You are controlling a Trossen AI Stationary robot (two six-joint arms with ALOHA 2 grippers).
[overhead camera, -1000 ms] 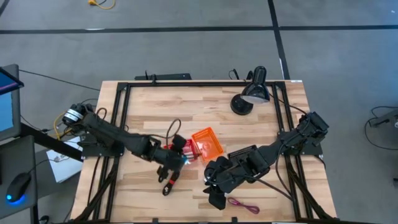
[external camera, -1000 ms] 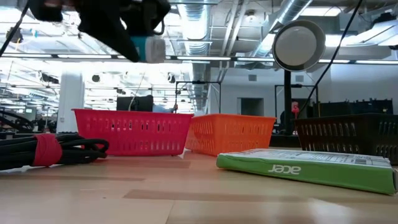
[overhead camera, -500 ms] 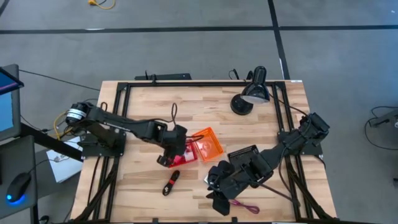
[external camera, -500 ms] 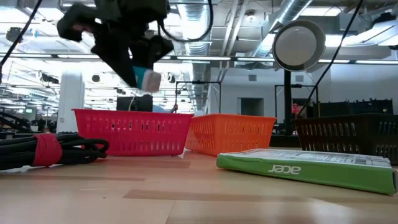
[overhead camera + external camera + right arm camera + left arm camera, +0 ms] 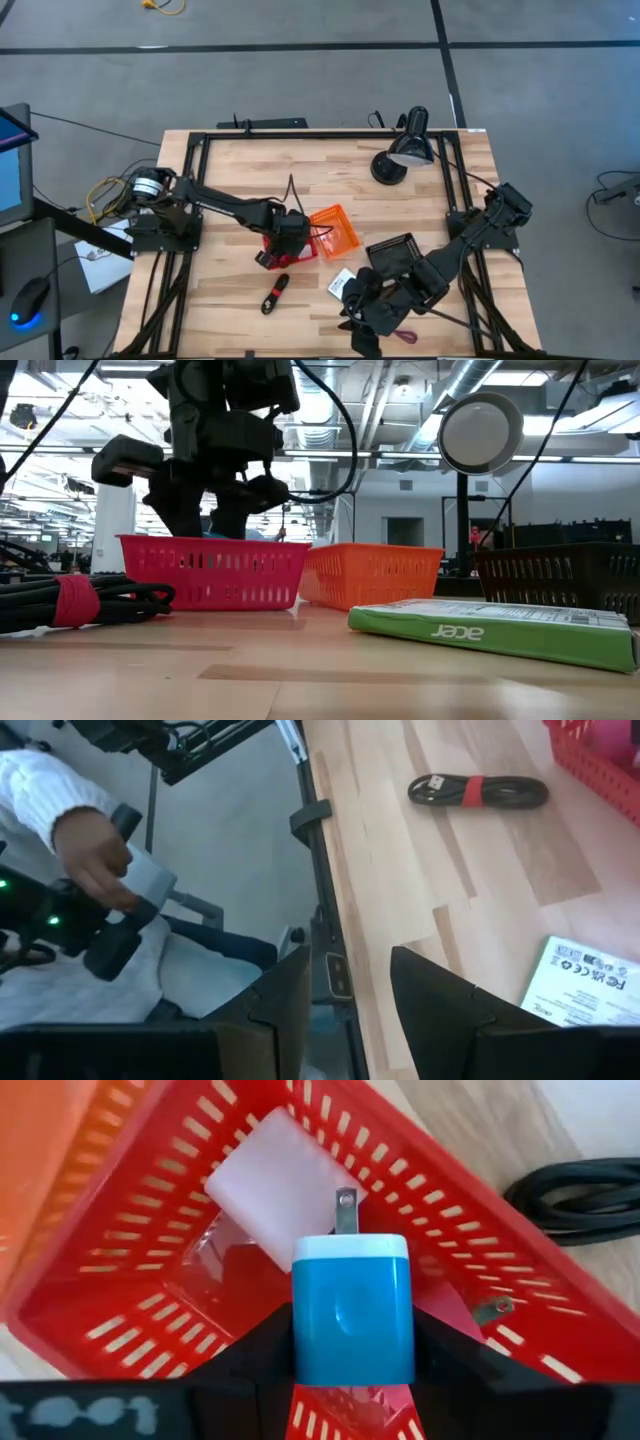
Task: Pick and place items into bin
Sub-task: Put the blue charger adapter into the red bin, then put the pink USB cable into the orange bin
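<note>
Blue cube (image 5: 351, 1312), gripped by left tool (image 5: 350, 1350), hangs over red bin (image 5: 120, 1255) beside orange bin (image 5: 335, 228).

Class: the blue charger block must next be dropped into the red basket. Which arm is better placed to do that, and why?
The left arm. Its claw already grips the blue charger block directly above the red basket, where a pale pink cube lies. The right claw is open and empty at the table's near edge.

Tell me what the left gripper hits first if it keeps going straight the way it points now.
Probably the pale pink cube lying in the red basket. The left gripper, shut on the blue plug, points down into that basket; depth is unclear, so the basket floor may come first.
</note>
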